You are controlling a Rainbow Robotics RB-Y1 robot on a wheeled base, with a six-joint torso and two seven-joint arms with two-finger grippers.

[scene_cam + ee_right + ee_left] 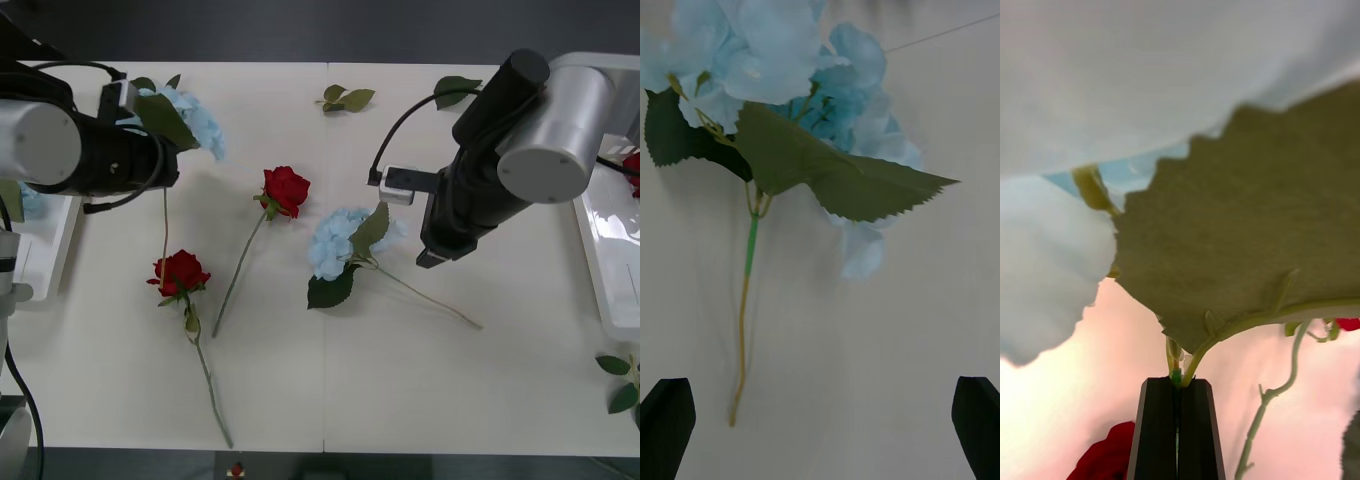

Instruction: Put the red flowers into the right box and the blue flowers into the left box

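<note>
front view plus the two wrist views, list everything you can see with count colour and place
red flowers: two, deep red, lying on the table left of centre, one nearer the front edge, one farther back
blue flowers: three, pale blue, one in the left box, one lying at the table's centre, one gripped by its stem at the back left
left box: one, white, at the table's left edge
right box: one, white, at the table's right edge, a red bloom at its far end
leaf sprigs: four, green, one at the back left, two at the back centre and one at the front right
table: one, cream
left tool: black fingers shut on the blue flower's stem
right tool: black fingers open above the centre blue flower's stem
</note>
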